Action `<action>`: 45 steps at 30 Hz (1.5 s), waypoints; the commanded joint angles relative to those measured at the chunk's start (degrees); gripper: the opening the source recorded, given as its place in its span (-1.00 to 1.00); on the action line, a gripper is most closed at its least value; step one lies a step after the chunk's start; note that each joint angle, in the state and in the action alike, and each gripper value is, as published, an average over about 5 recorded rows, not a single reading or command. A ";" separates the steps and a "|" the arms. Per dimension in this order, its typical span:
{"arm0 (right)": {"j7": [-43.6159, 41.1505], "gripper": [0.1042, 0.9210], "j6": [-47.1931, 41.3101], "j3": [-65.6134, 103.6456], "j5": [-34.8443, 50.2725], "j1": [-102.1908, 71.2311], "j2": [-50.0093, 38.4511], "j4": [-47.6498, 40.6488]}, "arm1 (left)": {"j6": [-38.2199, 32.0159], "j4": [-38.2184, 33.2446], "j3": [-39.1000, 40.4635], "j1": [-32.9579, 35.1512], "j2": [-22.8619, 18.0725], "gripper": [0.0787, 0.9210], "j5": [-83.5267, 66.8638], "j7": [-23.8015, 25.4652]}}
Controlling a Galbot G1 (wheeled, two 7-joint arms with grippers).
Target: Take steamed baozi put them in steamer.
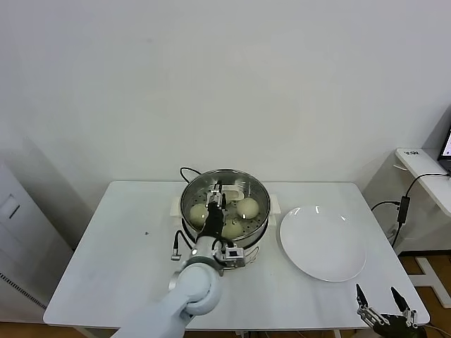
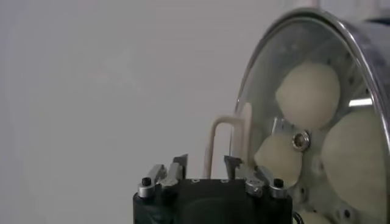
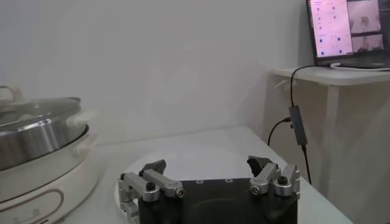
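Steel-side, looked finished: packed baozi [image 1: 246, 207] into steamer [image 1: 262, 211], put lid [image 2: 268, 73] on, emptied plate [image 1: 323, 243]; held left gripper [image 1: 215, 197] spread above handle [image 2: 219, 125], right gripper [image 1: 380, 294] spread too.

A white table [image 1: 127, 239] stands against a pale wall. Near the middle of its far half sits the steamer [image 1: 262, 204], a shiny round steel basket on a white base with a black cord at the far left. Four pale buns [image 1: 246, 207] show inside it, among them one at left, one at right, one nearer. The left arm reaches in from the near edge, and the left gripper [image 1: 214, 202] hangs over the basket with its fingers parted, above a white handle. Just right of the steamer lies a white plate [image 1: 323, 243]. The right gripper [image 1: 380, 301] waits off the table's near right corner, fingers spread wide.
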 commanded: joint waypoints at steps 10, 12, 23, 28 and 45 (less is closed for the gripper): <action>2.79 0.76 -2.27 -5.85 3.09 12.28 -8.83 -0.19 | -26.13 -15.06 -22.95 12.14 7.34 0.75 -38.27 -18.23; 3.81 0.76 -2.59 -7.70 3.02 14.44 -9.39 -1.17 | -31.52 -14.45 -26.82 13.47 7.30 0.76 -45.70 -20.38; 6.91 0.76 -3.78 -13.85 1.60 21.38 -10.78 -4.70 | -53.31 -9.24 -49.35 30.37 -2.64 0.77 -61.45 -6.25; 7.01 0.76 -3.78 -14.29 1.07 22.17 -10.59 -5.21 | -55.63 -8.58 -51.70 35.08 -5.24 0.77 -63.76 -2.47; 4.06 0.76 -2.94 -14.90 -1.36 22.01 -8.57 -7.32 | -53.57 -8.54 -54.55 42.88 -12.08 0.77 -65.12 1.40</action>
